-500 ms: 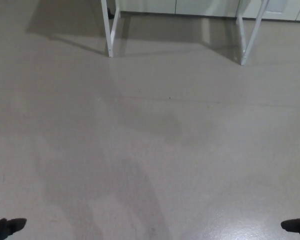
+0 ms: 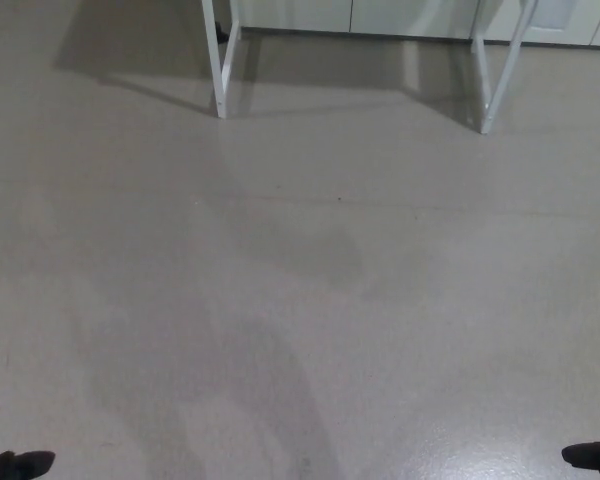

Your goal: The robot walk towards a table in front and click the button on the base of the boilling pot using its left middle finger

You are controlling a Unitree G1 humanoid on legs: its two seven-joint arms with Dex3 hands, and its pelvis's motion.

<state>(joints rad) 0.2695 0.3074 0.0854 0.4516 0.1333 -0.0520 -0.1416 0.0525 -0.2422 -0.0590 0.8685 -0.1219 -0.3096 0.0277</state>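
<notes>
approach phase | desk legs point(image 2: 221, 60) seen ahead across bare floor point(image 2: 300, 300) | left hand point(image 2: 15, 465) and right hand point(image 2: 592, 456) kept low at frame edge (finger state cannot be told) | pot not in view

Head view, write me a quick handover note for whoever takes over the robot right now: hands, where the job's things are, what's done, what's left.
Left hand: only a dark tip shows at the bottom left edge; open or shut cannot be told.
Right hand: only a tip at the bottom right edge; same, cannot be told.
Job's things: only the white table legs show at the top, across a stretch of bare grey floor. The tabletop, boiling pot and button are out of frame.
Done: nothing visible at the table.
Left: walk to the table, find the pot's base, press its button with the left middle finger.
</notes>
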